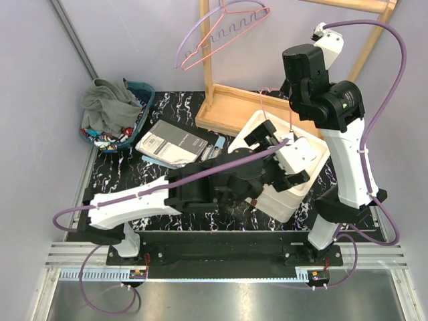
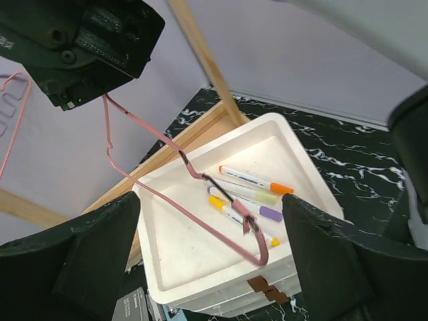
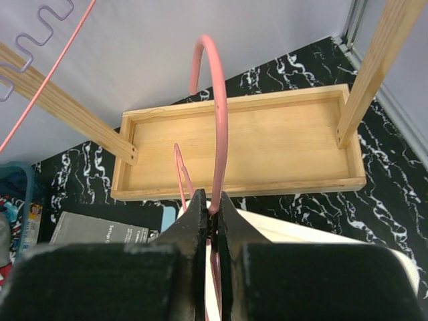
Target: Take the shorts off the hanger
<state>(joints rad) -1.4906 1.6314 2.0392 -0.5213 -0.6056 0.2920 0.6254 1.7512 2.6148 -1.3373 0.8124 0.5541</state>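
Right gripper pinching pink hanger, left gripper spread, shorts well left in basket

Pale lilac-grey walls close the back and left, evenly lit, and an aluminium strut slants up the left one. The bench has a black top veined white. A light wooden rack stands at its far side on a tray-shaped base. A slotted metal rail edges the near side.
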